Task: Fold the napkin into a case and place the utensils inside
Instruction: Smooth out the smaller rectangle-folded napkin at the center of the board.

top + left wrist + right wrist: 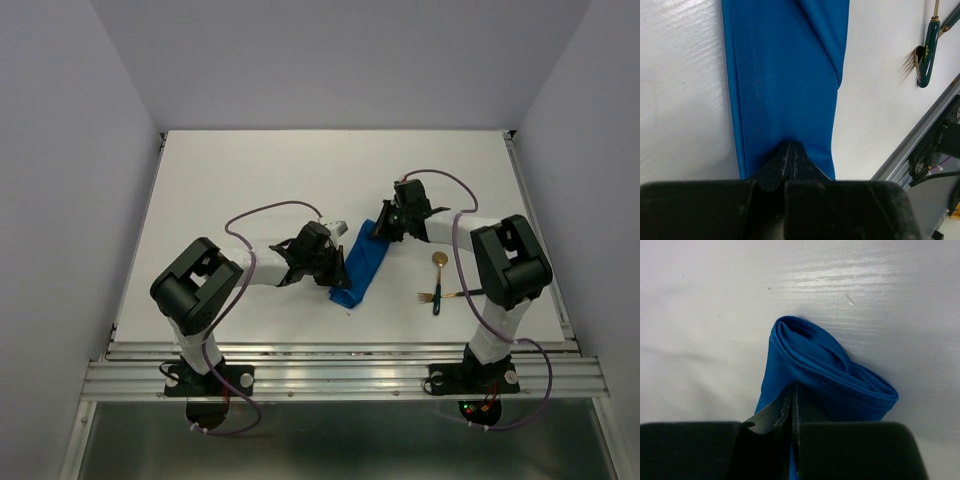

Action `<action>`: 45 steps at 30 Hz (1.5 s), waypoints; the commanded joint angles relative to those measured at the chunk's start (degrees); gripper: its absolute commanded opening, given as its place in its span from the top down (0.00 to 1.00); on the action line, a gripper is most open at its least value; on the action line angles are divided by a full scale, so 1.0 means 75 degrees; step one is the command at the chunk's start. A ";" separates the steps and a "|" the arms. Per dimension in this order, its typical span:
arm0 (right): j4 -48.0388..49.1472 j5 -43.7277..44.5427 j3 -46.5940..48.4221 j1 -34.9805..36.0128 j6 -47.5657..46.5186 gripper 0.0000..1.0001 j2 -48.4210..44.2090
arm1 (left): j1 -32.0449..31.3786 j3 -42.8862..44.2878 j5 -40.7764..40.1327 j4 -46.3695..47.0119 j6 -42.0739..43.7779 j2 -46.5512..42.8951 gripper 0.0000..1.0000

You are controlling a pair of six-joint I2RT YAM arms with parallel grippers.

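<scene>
Top external view has the napkin [362,264] lying as a narrow blue strip on the tabletop [250,180], with the left pincer [337,268] pressed together on its near end and the right pincer [383,230] pressed together on its far end. The spoon [439,262] and fork [428,297] lie to the right of the napkin, well apart from it. The main risk is a grip on only the top layer: the far end bulges in loose stacked folds, so a lift or pull could peel one layer and undo the strip. Uneven pulling could also skew the napkin. Both wrist views hide the cloth under the fingertips, so how many layers each holds cannot be told. The fork seems to cross the spoon's handle, though that is too small to be sure.
</scene>
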 commanded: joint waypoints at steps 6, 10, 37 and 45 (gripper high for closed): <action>-0.0188 0.0372 -0.0146 -0.0025 -0.0245 0.93 -0.1813 | -0.0021 0.0269 -0.0389 -0.0760 0.0210 -0.1456 1.00; -0.0176 0.0361 -0.0393 -0.0025 -0.0210 0.93 -0.1826 | -0.0021 0.0163 -0.0448 -0.1101 0.0210 -0.1785 1.00; 0.0737 -0.0132 -0.2736 0.2518 0.1161 0.94 -0.2634 | -0.0150 -0.1372 -0.0272 0.0259 -0.0365 -0.0883 1.00; 0.0622 0.0607 -0.2961 0.2612 0.0963 0.94 -0.1780 | -0.0150 -0.1244 -0.0495 -0.0257 -0.0259 -0.1738 1.00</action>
